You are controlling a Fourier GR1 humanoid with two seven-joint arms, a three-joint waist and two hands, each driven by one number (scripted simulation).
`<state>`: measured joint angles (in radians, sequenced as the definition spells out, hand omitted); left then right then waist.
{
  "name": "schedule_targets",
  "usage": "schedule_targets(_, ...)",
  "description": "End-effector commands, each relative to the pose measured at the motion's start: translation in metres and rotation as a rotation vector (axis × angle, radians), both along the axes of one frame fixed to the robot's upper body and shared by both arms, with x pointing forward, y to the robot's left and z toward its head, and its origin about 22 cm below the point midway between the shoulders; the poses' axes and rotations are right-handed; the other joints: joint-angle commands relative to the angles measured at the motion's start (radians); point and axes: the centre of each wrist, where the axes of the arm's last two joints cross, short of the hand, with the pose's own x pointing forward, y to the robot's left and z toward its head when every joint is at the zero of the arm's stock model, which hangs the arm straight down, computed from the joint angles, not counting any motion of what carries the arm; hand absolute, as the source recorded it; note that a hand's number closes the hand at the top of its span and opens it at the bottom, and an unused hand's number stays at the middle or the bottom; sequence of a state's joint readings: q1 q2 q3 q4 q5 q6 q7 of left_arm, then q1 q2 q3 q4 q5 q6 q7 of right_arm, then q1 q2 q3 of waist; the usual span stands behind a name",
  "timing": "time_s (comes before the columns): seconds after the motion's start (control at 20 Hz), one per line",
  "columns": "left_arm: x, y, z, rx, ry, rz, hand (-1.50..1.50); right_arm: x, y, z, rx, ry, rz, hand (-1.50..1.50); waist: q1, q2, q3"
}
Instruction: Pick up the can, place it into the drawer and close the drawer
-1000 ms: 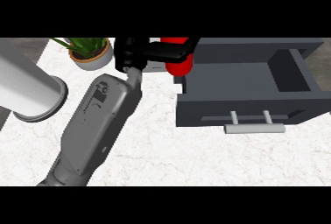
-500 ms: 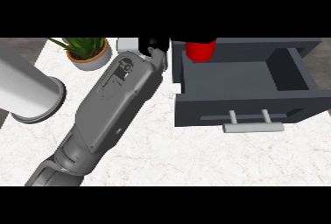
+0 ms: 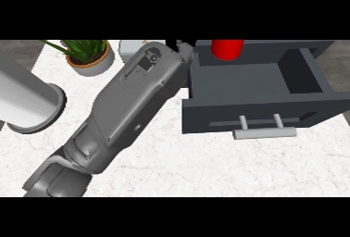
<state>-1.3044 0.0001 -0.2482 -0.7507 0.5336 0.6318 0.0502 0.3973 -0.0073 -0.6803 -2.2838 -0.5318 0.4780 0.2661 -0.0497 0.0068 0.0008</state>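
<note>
The red can [image 3: 227, 50] hangs at the view's top edge, over the far wall of the open dark grey drawer [image 3: 246, 85]. My left forearm slants from the lower left up to the drawer's far left corner. Only a black bit of my left hand [image 3: 180, 44] shows there, just left of the can; the rest is cut off by the view's edge. The can has travelled with this hand, so I take it as held. The drawer stands pulled out, its pale bar handle [image 3: 265, 133] facing me. My right hand does not show.
A potted green plant [image 3: 89, 58] stands at the back left, with a small white object [image 3: 130, 46] beside it. A large pale grey cylinder [image 3: 27, 99] lies at the left edge. White marble counter [image 3: 205, 166] spreads in front of the drawer.
My left arm has swung right and farther away, carrying the can from left of the drawer to over its far wall. The drawer has stayed open.
</note>
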Motion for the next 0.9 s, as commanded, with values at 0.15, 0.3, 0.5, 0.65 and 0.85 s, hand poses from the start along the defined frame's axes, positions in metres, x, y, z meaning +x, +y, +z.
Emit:
schedule_targets(0.15,0.008,-0.004,-0.016,0.015,0.011,0.007,1.5,0.001,-0.001,-0.006,-0.004,0.004,0.021,-1.5,-0.008,0.003,0.001)
schedule_targets(0.3,0.008,-0.01,-0.019,0.064,-0.003,0.037,1.5,0.003,0.007,-0.001,0.002,-0.014,0.018,-1.5,-0.024,0.006,0.001)
schedule_targets(0.5,0.004,-0.019,-0.02,0.074,0.028,0.032,1.5,0.01,-0.011,0.005,-0.001,-0.013,0.015,-1.5,-0.032,0.007,0.002)
schedule_targets(0.65,0.007,-0.015,-0.031,0.081,0.078,0.042,1.5,0.004,0.001,0.009,-0.01,-0.002,0.007,-1.5,-0.028,0.006,0.001)
schedule_targets(0.85,0.006,-0.019,-0.033,0.127,0.063,0.066,1.5,0.011,0.007,0.009,0.01,-0.024,0.026,-1.5,-0.037,0.009,0.001)
